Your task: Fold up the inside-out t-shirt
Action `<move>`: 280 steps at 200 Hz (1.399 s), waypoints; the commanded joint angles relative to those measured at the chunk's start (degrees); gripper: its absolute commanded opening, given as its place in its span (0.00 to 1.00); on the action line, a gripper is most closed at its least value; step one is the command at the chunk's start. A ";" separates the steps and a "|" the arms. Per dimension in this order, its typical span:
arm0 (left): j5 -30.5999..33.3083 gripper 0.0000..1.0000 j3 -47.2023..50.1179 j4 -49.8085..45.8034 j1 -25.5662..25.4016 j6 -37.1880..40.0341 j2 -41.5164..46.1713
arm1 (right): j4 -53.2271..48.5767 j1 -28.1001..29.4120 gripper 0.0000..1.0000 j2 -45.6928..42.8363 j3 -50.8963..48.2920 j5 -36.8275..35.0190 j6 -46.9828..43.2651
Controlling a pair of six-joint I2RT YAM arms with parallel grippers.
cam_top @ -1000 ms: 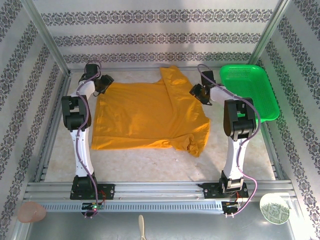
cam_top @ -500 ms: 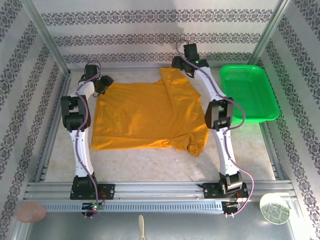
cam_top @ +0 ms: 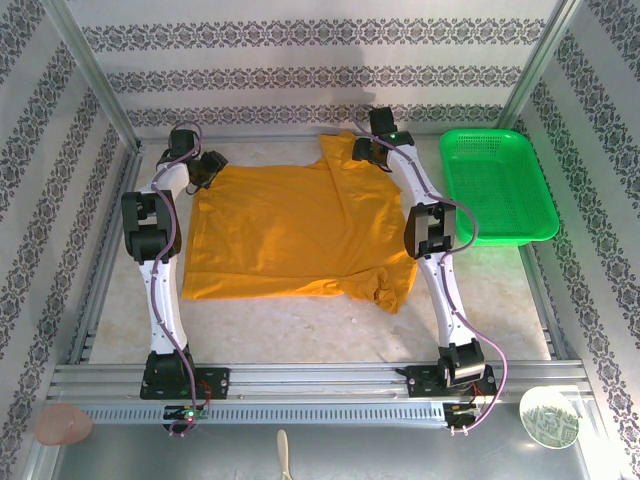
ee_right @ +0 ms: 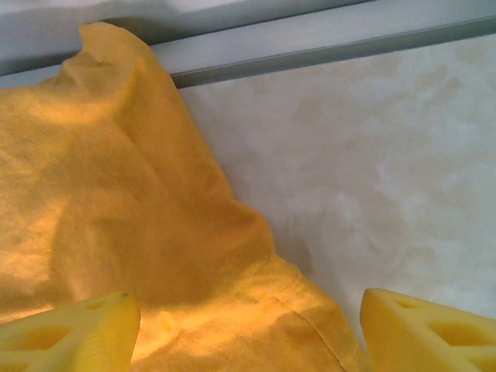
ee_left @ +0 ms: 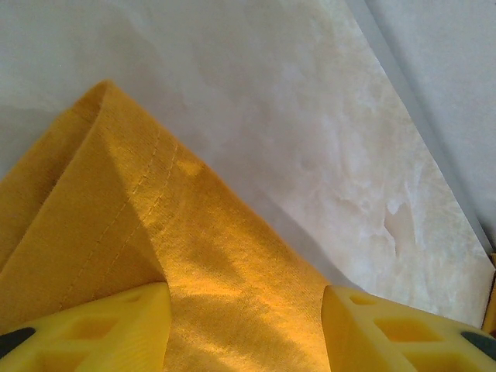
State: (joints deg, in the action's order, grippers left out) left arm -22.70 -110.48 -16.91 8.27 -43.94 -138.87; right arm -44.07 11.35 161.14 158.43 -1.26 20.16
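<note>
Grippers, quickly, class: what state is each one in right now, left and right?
Left gripper: open over a corner of the t-shirt, nothing pinched.
Right gripper: open over the t-shirt's edge, holding nothing.

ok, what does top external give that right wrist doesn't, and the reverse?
Top external adds: the whole shirt spread flat, the green basket to its right, and the left end effector at the shirt's far left corner.
Right wrist adds: a close look at a seam near the shirt edge, and the right end effector open, its yellow fingers straddling that edge.
Both: the shirt's far right part, bare table, back rail.
</note>
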 commanded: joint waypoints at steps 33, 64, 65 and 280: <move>-1.55 0.54 1.22 -3.19 0.09 0.07 -0.17 | 1.01 -0.11 0.69 1.69 2.93 6.06 2.50; -2.08 0.54 2.44 -1.40 0.09 -1.14 -0.24 | 1.54 -0.48 0.59 2.85 3.25 10.63 6.00; -2.08 0.54 2.41 -1.39 0.08 -1.14 -0.25 | 1.54 -0.47 0.58 2.86 3.18 10.69 6.15; -1.90 0.49 4.28 -0.25 1.39 -2.19 0.26 | 3.86 -5.82 0.00 -5.89 -3.32 -0.22 15.29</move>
State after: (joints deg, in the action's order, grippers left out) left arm -24.18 -108.33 -14.46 8.54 -44.66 -138.34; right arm -40.29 6.94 157.40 151.00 0.10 33.19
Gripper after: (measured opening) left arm 0.488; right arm 0.065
